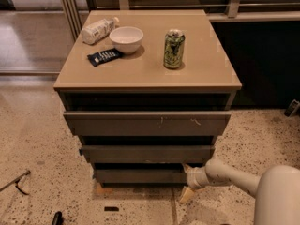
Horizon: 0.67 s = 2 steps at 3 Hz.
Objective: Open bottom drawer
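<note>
The bottom drawer [140,175] is the lowest and narrowest of three dark grey-brown flat fronts on the cabinet. It sits just above the speckled floor. My gripper [186,181] is at the drawer's right end, low by the floor, reaching in from the lower right on a white arm [234,176]. One cream fingertip [185,194] shows below the drawer's corner; the other is up at the drawer's top right edge.
The cabinet's tan top [206,74] carries a green can [174,49], a white bowl [126,40], a lying bottle [97,30] and a dark packet [105,56]. The top drawer [147,123] juts out furthest; the middle drawer [147,153] less. A dark tool [16,181] lies on the floor at left.
</note>
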{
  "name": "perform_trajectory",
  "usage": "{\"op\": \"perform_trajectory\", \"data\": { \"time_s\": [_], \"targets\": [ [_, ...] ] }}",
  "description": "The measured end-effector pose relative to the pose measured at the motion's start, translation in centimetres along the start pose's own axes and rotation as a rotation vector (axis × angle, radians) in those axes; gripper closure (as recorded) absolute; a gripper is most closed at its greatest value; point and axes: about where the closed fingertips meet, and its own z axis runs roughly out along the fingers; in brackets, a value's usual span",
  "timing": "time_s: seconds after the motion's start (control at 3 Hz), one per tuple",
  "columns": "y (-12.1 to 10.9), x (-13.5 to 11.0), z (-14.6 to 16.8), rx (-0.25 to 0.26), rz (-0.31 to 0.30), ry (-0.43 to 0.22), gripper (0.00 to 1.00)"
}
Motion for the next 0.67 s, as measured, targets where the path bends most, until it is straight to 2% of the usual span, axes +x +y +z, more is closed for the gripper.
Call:
{"op": "perform_trajectory", "data": {
  "time_s": [0.33, 0.67],
  "targets": [
    [-0.4, 0.25, 1.05, -0.003, -0.01, 0.021, 0.0],
    [-0.79, 1.11, 1.97, -0.006, 0.013, 0.042, 0.0]
  ]
}}
